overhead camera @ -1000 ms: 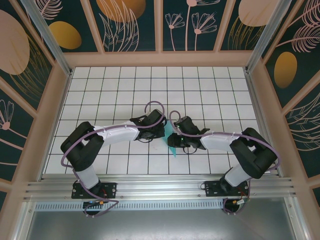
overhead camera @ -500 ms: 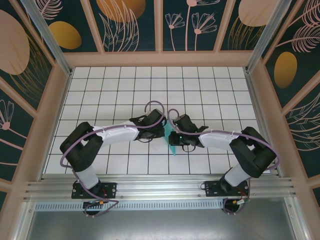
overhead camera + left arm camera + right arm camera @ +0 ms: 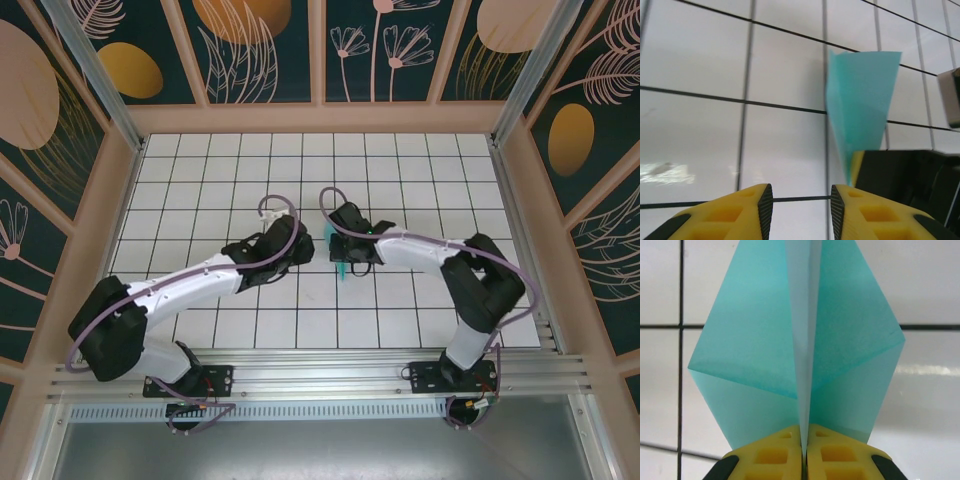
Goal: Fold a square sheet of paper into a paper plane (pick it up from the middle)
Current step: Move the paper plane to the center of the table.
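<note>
The light cyan paper plane (image 3: 760, 340) is a folded dart with creased wings spreading either side of a pale centre keel. My right gripper (image 3: 804, 442) is shut on that keel at its lower end, yellow fingers pressed together. From above, the plane (image 3: 342, 269) pokes out under the right gripper (image 3: 346, 258) near the table's middle. My left gripper (image 3: 800, 207) stands open and empty just left of it, over bare tile. The left wrist view has the plane (image 3: 860, 95) ahead and to the right, standing on edge.
White grid tiles (image 3: 230, 170) cover the table, with wooden walls (image 3: 320, 118) at the back and sides. The aluminium rail (image 3: 320, 368) runs along the near edge. Both arms meet close together at the centre.
My left gripper has opened, let go of the paper and drawn back to the left, its arm stretching out. The right gripper closed on the plane and carried it slightly farther from the bases.
</note>
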You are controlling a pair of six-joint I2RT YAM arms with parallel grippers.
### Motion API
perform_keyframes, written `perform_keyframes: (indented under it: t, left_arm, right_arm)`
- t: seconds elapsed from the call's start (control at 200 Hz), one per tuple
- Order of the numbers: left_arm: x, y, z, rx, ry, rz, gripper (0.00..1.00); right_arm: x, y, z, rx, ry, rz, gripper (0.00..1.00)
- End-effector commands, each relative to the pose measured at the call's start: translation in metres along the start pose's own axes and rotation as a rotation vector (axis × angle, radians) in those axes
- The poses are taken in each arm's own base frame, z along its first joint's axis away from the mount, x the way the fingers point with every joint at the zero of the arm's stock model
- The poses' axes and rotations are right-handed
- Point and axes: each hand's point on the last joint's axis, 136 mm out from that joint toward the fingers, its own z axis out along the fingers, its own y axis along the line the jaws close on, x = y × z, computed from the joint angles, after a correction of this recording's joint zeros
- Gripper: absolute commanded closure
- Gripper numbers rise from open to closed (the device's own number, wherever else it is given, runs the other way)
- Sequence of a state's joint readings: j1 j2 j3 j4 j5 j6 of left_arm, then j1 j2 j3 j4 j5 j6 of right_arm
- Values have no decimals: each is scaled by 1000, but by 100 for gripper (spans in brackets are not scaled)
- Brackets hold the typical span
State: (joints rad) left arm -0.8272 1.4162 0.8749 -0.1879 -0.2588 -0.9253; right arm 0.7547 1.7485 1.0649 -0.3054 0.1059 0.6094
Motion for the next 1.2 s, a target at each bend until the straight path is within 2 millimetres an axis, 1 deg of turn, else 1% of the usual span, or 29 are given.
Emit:
perform_keyframes:
  t: [0.0,0.14,0.285,0.34,0.515,0.636,0.821,0.946,1.021,1.196]
  left_arm:
    - [-13,28,-7,-51,-70,-76,61]
    - [-18,50,-14,-51,-97,-132,60]
    - [-21,59,-17,-53,-112,-145,60]
    - [-21,59,-16,-53,-109,-143,60]
    - [-20,55,-11,-46,-93,-133,60]
    - [-20,53,-8,-45,-83,-128,60]
    - [-23,53,-8,-47,-92,-126,60]
    - [-24,55,-9,-58,-102,-127,61]
    - [-26,55,-11,-57,-110,-128,61]
    - [-32,56,-18,-58,-140,-133,61]
  right_arm:
    - [6,-11,14,124,55,6,89]
    - [6,-6,29,135,87,3,87]
    - [15,-8,41,153,132,-6,82]
    - [18,-10,44,161,143,-2,79]
    - [20,-12,46,180,158,-7,75]
    - [25,-19,50,229,180,-16,75]
    - [34,-23,57,258,210,-24,75]
    - [31,-21,55,264,203,-28,74]
    - [24,-15,50,250,181,-29,70]
    - [2,0,33,222,133,-51,68]
